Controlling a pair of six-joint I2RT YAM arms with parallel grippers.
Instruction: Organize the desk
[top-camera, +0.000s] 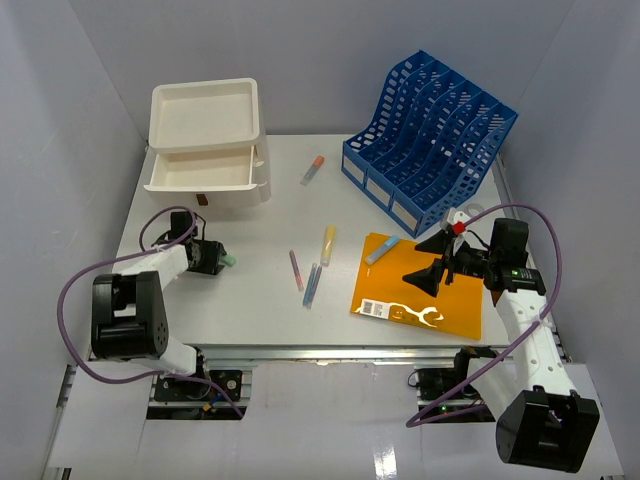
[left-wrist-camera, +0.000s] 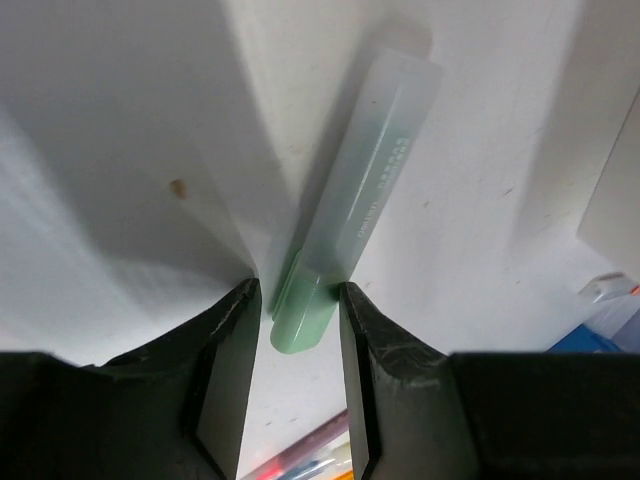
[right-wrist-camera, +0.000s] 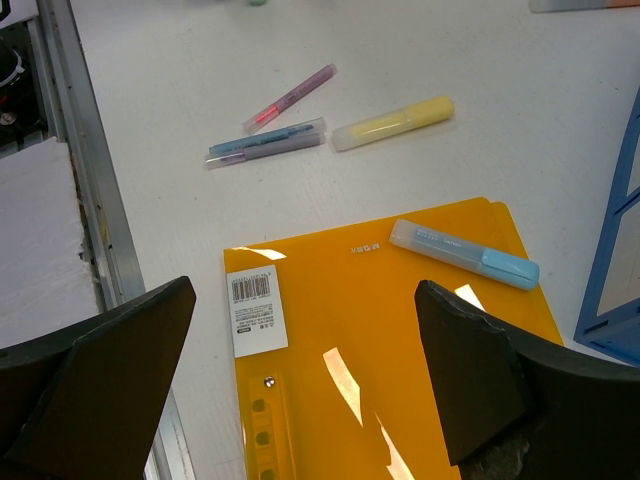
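Step in hand: we judge it to be the pick-up of the green highlighter (left-wrist-camera: 365, 190), probably bound for the drawer box (top-camera: 205, 150).
Desk: the desk (top-camera: 250, 320) spreads white under both arms, with loose pens across its middle.
Left gripper: the left gripper (left-wrist-camera: 297, 290) straddles the highlighter's green cap end. Its jaws stand very near on both sides, with a sliver of gap at one. We cannot tell whether they have bitten.
Doing it well: we would seat both pads squarely on the cap before lifting. The hold sits at one end, so the long clear barrel may droop or swivel. Lift straight up and slowly.
Right gripper: the right gripper (top-camera: 432, 262) hangs spread wide and empty over the orange folder (top-camera: 455, 310).
Around: a blue highlighter (right-wrist-camera: 465, 255) lies on the folder. A yellow highlighter (right-wrist-camera: 395, 122), a pink pen (right-wrist-camera: 290, 98) and a bluish pen (right-wrist-camera: 265, 143) lie mid-desk. The blue file rack (top-camera: 430, 130) stands at the far right.
In the way: the drawer box is near, one drawer pulled out. It leaves little room to swing.
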